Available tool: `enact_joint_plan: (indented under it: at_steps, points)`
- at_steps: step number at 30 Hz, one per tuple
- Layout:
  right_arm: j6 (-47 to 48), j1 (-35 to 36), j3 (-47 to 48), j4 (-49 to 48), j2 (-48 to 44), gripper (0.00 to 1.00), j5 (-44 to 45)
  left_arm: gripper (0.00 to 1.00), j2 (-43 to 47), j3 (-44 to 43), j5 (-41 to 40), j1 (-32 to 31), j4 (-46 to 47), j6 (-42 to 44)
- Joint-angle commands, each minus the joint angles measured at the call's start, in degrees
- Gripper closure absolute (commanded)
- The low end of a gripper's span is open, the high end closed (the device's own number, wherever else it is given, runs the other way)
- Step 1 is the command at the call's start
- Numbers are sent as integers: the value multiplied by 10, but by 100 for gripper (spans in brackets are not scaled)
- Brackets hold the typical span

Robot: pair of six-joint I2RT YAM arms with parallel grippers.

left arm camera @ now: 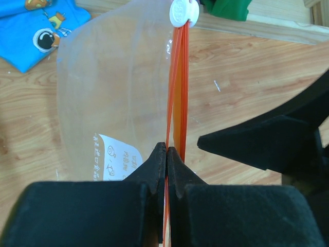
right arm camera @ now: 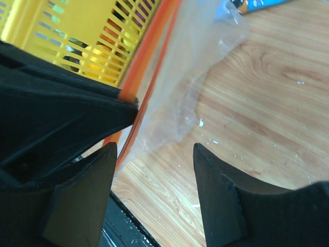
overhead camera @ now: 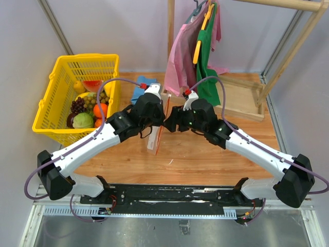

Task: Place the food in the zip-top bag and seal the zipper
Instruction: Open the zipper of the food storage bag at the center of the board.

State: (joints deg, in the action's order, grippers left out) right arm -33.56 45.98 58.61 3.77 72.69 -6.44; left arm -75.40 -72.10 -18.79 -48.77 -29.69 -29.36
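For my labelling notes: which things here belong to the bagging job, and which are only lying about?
Job: zip-top bag, red zipper, toy fruits, yellow basket, left gripper, right gripper.
Lying about: blue printed cloth, pink and green garments, wooden rack.

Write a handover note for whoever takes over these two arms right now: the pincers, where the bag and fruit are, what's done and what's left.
Left pincer: shut on the zipper, holding the zip-top bag upright over the table.
Right pincer: open, close beside the bag's red edge, gripping nothing.
Food: all in the yellow basket, to the left of the arms.
Done: bag is in hand; no fruit shows inside it. The white slider sits at the far end of the zipper.
Left: hold the mouth open, load each fruit, then run the zipper shut.
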Motion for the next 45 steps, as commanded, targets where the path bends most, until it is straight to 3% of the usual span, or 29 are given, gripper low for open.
enact_joint_plan:
  at_steps: [1,8,18,24,27,35,45]
  points:
    - [-24,0,-17,21,-3,40,48,100,1,-4,-9,-11,17,-9]
    - [-39,-6,-21,70,-7,52,99,100,10,-4,-9,-11,16,-15]
    - [-39,-7,-23,-42,9,50,-29,100,6,-4,1,-18,25,-31]
    - [-71,-7,-24,-71,22,51,-32,100,9,-2,-4,-22,32,-41]
    - [-72,-8,-3,-5,35,59,0,100,13,-7,-8,-24,27,-40]
    - [-13,-35,28,153,10,98,110,100,45,-18,-58,-24,-22,-20]
    - [135,-43,146,335,-2,99,258,100,66,-26,-119,-23,-113,-6]
